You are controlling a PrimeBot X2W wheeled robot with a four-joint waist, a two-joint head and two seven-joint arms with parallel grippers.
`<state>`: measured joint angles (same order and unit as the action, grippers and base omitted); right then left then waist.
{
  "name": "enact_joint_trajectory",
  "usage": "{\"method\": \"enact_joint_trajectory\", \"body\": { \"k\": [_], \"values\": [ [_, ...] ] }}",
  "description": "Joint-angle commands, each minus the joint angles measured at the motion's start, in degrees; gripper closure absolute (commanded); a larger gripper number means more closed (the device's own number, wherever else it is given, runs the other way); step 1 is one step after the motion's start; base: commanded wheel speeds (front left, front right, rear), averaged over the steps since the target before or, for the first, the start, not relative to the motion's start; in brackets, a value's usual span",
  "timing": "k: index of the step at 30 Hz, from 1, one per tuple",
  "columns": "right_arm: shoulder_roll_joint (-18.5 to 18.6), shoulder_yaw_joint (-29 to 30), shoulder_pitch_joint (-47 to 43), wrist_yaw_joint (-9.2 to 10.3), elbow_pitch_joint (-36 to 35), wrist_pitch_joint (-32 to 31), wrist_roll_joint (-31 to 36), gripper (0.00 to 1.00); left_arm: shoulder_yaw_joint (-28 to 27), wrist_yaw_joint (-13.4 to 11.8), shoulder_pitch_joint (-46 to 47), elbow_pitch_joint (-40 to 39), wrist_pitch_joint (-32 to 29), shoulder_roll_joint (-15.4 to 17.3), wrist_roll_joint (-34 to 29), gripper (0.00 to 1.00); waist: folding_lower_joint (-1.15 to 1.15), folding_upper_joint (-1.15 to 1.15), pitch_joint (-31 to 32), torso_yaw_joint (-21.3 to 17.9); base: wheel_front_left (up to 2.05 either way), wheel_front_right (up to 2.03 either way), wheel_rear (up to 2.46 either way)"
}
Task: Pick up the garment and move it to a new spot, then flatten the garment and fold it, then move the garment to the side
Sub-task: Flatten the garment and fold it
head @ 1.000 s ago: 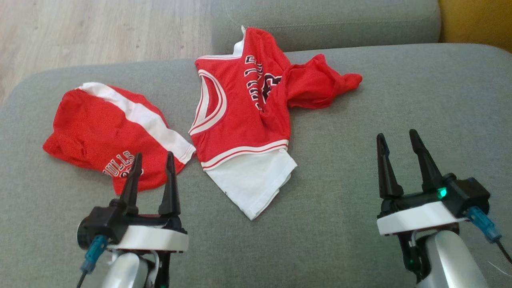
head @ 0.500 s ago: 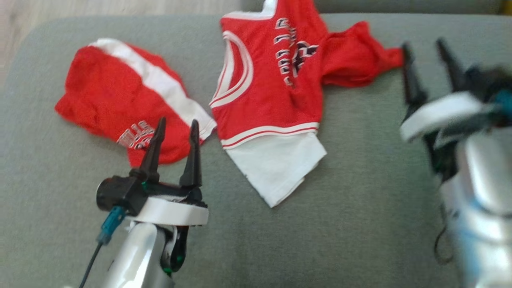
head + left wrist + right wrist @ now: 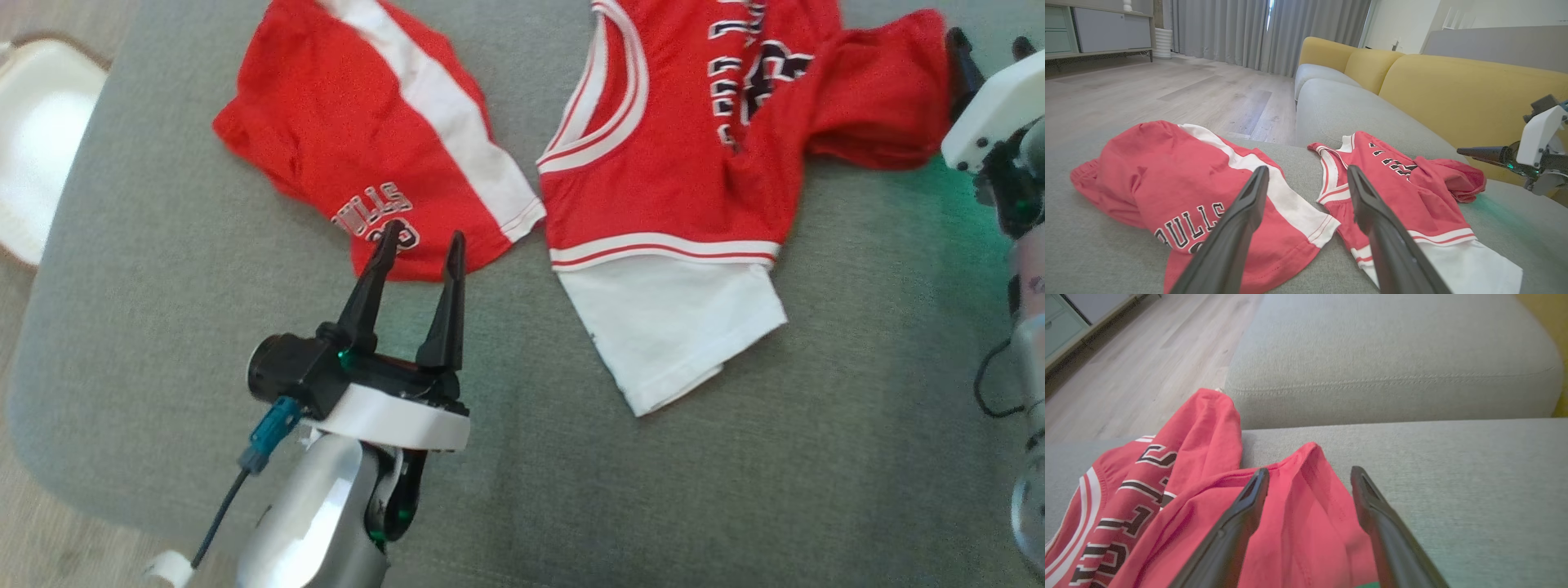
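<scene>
Two red garments lie on the grey sofa seat. The shorts [image 3: 343, 131] with a white stripe and "BULLS" lettering are on the left. A crumpled jersey [image 3: 686, 163] over a white shirt part [image 3: 678, 318] lies to their right. My left gripper [image 3: 424, 233] stands open, its tips over the near edge of the shorts [image 3: 1167, 183]. My right gripper [image 3: 988, 41] is open at the bunched right end of the jersey [image 3: 1188, 457]. In the right wrist view a raised red fold sits between the tips of that gripper [image 3: 1310, 470], jaws apart. Nothing is held.
The grey seat cushion [image 3: 857, 457] ends at a rounded edge on the left, with wood floor and a white object [image 3: 33, 139] beyond. A second grey cushion [image 3: 1392, 367] and yellow backrests [image 3: 1453, 90] lie past the garments. Bare seat stretches in front of the jersey.
The head camera has swung, shifting the whole picture. My right gripper has advanced from open seat to the jersey's bunched right end. The left gripper stays at the shorts' near edge.
</scene>
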<state>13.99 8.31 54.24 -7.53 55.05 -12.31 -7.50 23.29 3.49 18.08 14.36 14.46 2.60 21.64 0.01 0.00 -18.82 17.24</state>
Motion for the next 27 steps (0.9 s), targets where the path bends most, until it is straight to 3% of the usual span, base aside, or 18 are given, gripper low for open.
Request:
{"method": "enact_joint_trajectory", "body": {
  "k": [1, 9, 10, 11, 12, 20, 23, 27],
  "values": [
    [0.08, -0.49, 2.68, 0.04, -0.42, -0.35, 0.18, 0.00, -1.15, -0.35, 2.28, -2.04, 0.53, 0.29, 0.59, 0.00, -0.01, 0.00, -1.35, 1.51, 0.00, 0.00, 0.00],
    [1.82, 0.93, 7.16, 0.04, 7.76, -0.06, 1.82, 0.00, 0.96, -1.32, 2.65, -2.53, 0.53, 0.29, 2.12, 0.00, -0.01, 0.00, -2.69, 3.25, 0.00, 0.00, 0.00],
    [1.95, 1.07, 7.60, 0.04, 8.45, 0.28, 2.01, 0.35, 1.10, -1.42, 2.69, -2.56, 0.53, 0.29, 2.19, 0.00, -0.01, 0.00, -2.80, 3.29, 0.00, 0.00, 0.00],
    [1.92, 1.18, 8.06, 0.04, 9.04, 0.69, 2.09, 0.81, 1.17, -1.52, 2.76, -2.59, 0.53, 0.29, 2.25, 0.00, -0.01, 0.00, -2.93, 3.30, 0.00, 0.00, 0.00],
    [1.80, 1.15, 8.51, 0.04, 9.54, 1.15, 2.12, 1.00, 1.17, -1.62, 2.85, -2.62, 0.53, 0.29, 2.31, 0.00, -0.01, 0.00, -3.06, 3.25, 0.00, 0.00, 0.00],
    [-0.55, -2.21, 10.04, 0.04, 9.56, 8.75, -0.68, 1.00, -0.43, -2.07, 2.80, -2.13, 0.53, 0.28, 2.25, 0.00, -0.01, 0.00, -1.76, -0.03, 0.00, 0.00, 0.00],
    [-1.79, -7.76, 7.54, 0.04, 6.29, 12.64, -5.40, 1.00, -2.21, -2.01, 1.94, -1.81, 0.53, 0.28, 1.85, 0.00, -0.01, 0.00, 1.08, -3.25, 0.00, 0.00, 0.00],
    [-1.71, -14.68, 2.17, 0.04, -0.01, 13.11, -12.51, 1.00, -4.38, -1.85, 0.35, -1.48, 0.53, 0.28, 1.18, 0.00, -0.01, 0.00, 4.50, -7.17, 0.00, 0.00, 0.00]
  ]
}}
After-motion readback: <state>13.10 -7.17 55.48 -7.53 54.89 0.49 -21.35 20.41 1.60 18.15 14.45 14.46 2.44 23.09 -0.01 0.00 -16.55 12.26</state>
